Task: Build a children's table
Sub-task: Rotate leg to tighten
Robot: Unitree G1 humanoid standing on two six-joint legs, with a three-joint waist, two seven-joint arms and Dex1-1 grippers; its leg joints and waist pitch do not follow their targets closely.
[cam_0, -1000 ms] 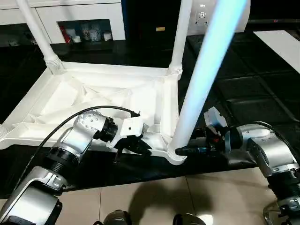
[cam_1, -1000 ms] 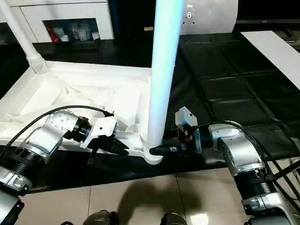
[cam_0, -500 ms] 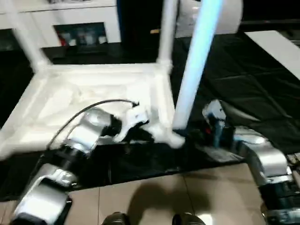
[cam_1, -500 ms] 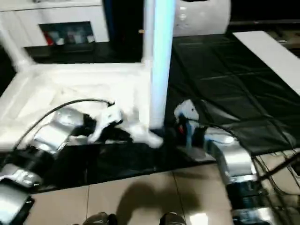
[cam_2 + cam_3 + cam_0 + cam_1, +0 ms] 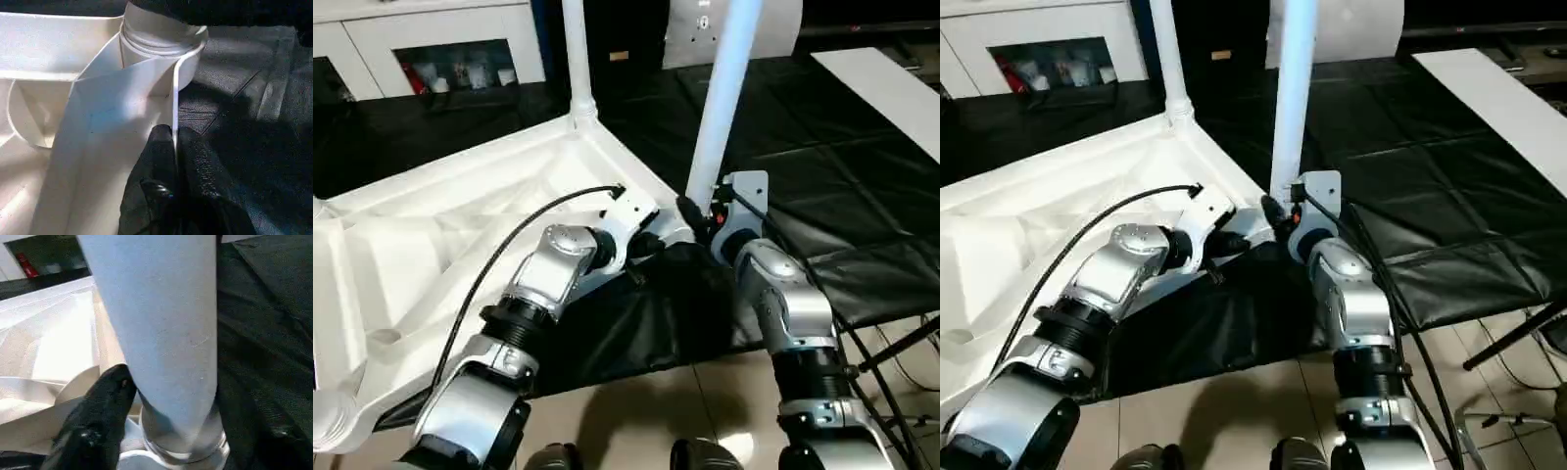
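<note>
The upturned children's table [image 5: 460, 235] lies on black sheeting, the left gripper [image 5: 173, 147] pinching its rim to steady it while the right gripper's [image 5: 697, 211] fingers [image 5: 105, 396] bracket the near leg [image 5: 720, 98], whether clamped I cannot tell.

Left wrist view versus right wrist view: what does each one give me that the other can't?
Left wrist view: the left end effector pinched shut on the thin edge wall of the tabletop, just short of the corner socket.
Right wrist view: a finger of the right end effector lying against the leg near its base.
Both: that same corner socket with the leg's collar seated in it, the ribbed white underside, and the black mat beneath.
</note>
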